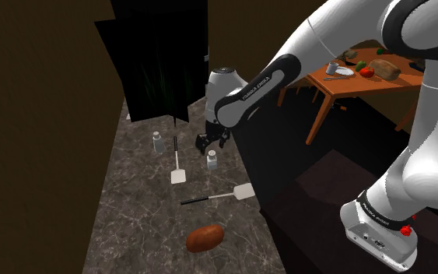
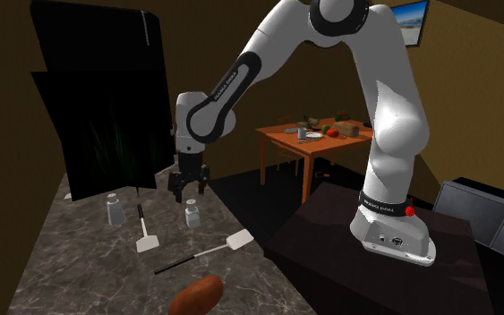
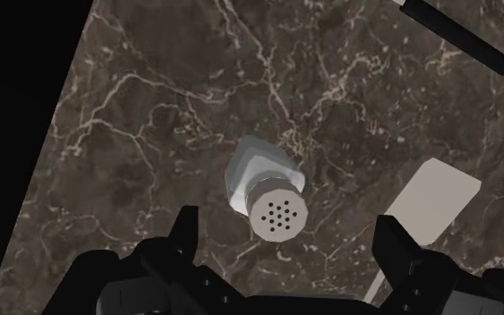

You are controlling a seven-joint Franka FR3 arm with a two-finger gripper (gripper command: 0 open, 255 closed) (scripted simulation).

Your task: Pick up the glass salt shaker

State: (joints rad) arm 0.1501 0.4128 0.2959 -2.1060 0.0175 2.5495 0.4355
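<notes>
On the dark marbled counter (image 1: 131, 226): the task's thing, a small pale square-bodied shaker (image 1: 211, 159) with a round perforated cap, stands upright near the counter edge on the arm's side, touching nothing else
Gripper: the all-black two-finger gripper (image 1: 211, 145) hangs directly above that shaker, pointing straight down, clear of the cap
Fingers: spread wide; in the wrist view the black fingertips (image 3: 185, 225) stand on either side of the cap (image 3: 278, 215) with open counter showing in both gaps, so nothing is held
Why this pose: a vertical approach suits an upright shaker, and centring over the cap lets both pads meet the body evenly when they close
Second shaker (image 1: 157, 142): a similar pale shaker stands well apart, towards the shoulder view's left, beyond a spatula
Spatulas: a black-handled spatula with a white blade (image 1: 178, 176) lies between the two shakers; another white-bladed spatula (image 1: 243, 190) lies nearer the stand, close to the target
Brown oval lump (image 1: 205, 238): rests further down the counter, out of the way
Step in hand: judged to be lining up before descent; lowering, closing and lifting are all yet to come
Risk: the smooth narrow body could slip or tip if one finger lands first, and the nearby spatula blade leaves little room on that side
</notes>
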